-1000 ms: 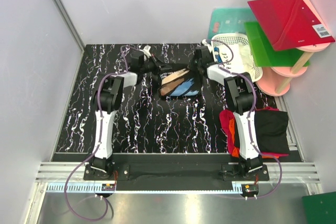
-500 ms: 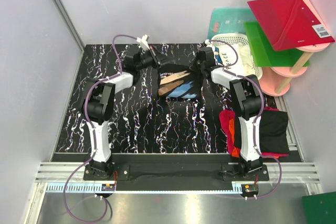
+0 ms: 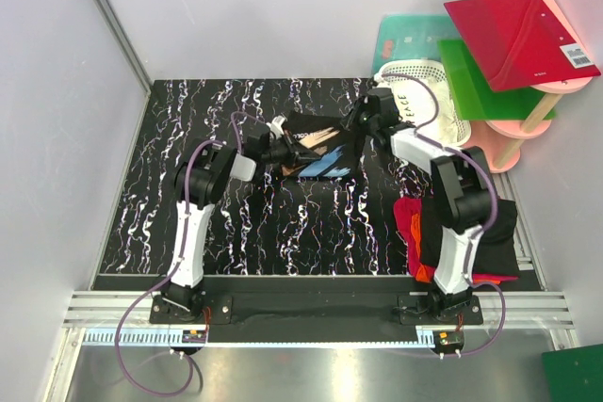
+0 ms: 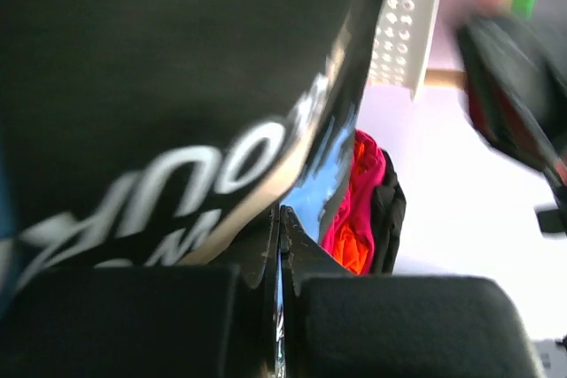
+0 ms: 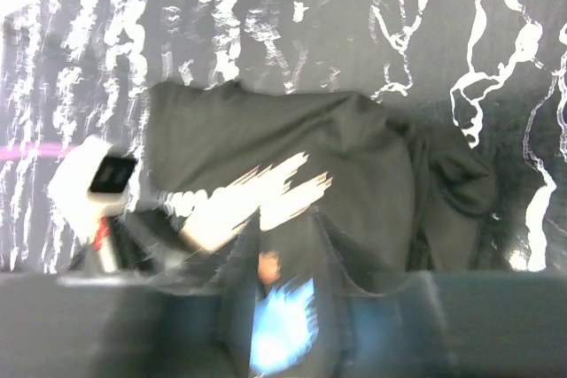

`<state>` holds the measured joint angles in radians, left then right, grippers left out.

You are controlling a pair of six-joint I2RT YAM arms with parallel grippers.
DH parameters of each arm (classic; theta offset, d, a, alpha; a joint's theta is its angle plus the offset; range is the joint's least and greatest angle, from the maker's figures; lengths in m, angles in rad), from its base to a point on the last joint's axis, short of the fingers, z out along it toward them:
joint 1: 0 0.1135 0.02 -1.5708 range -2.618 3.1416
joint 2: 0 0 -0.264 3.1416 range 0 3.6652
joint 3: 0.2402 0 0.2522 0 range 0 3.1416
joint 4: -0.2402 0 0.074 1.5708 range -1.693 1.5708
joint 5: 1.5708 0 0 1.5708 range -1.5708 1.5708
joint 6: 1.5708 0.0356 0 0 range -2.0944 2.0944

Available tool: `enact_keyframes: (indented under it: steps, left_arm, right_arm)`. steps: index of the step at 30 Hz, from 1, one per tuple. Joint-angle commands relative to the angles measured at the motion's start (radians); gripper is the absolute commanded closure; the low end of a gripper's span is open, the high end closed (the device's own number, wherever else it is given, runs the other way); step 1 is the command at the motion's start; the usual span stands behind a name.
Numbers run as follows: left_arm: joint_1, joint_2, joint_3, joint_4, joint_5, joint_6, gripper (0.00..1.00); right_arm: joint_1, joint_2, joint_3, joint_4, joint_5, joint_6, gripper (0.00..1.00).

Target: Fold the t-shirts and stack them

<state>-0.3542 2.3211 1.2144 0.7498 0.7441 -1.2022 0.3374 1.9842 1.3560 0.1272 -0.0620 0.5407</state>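
1. While the left gripper (image 3: pixel 274 150) is working at the left edge of the black printed t-shirt (image 3: pixel 320 143), its fingers are pressing together with no cloth between them. In the left wrist view the lettered fabric is draping right over the camera.
2. That shirt is lying bunched at the far middle of the table (image 3: pixel 188 110), print up. Its long axis is running roughly left to right, so it is spanning the gap between the two grippers.
3. At the shirt's far right corner, the right gripper (image 3: pixel 361 121) is hanging at or just above the cloth. Its own view is blurring the fingers, but they are slightly apart and opening.
4. Judging by this, the coming move is hinging on that far right corner. The left side is looking loose, and the right arm is sitting nearer the right end.
5. Just right of the right gripper, the white basket (image 3: pixel 429 77) is crowding any swing outward.
6. Nearer on the right, the pile of t-shirts (image 3: pixel 471 228) is waiting beside the right arm's base, with bare table lying between it and the printed shirt.
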Motion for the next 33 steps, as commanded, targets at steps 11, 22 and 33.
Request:
enact_keyframes:
  steps: [11,22,33]
  left_arm:
    - [0.005,-0.117,-0.249,-0.089,-0.026,0.041,1.0]
    - [-0.104,-0.262,-0.493,0.069,0.028,0.042,1.0]
    - [-0.169,-0.756,-0.285,-0.703,-0.251,0.519,0.09]
  right_arm:
    - [0.002,-0.364,-0.329,-0.098,-0.14,0.077,0.1]
    - [0.002,-0.387,-0.514,-0.123,-0.183,0.185,0.1]
    - [0.002,-0.473,-0.574,-0.205,-0.183,0.215,0.07]
